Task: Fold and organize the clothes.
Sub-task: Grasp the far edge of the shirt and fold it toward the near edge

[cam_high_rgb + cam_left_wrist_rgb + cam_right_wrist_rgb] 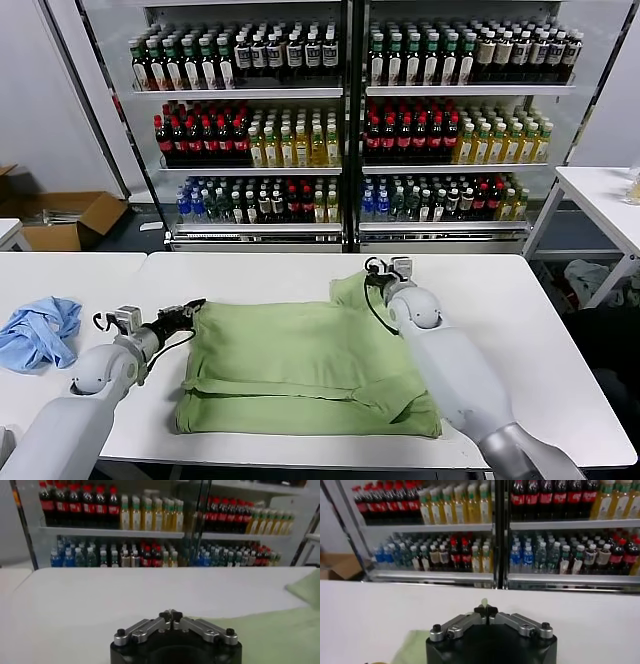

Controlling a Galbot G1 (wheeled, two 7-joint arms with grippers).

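We count one light green polo shirt (300,375) on the white bench (520,340), held at two edges by the closed jaws of two grippers: the left gripper (192,312) and the right gripper (375,275). We count one light blue garment (38,330), far outside the left jaws. Beyond both jaws we count one cardboard box (65,220) and two fridge cabinets (350,120), each with three bottle shelves.

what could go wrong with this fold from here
The right end effector pinches only a thin sliver of the green shirt at its far corner, so it could slip out mid-fold. The left end effector sits at the shirt's left edge; uneven pulls may skew the layers. The blue garment lies near the left arm's sweep.
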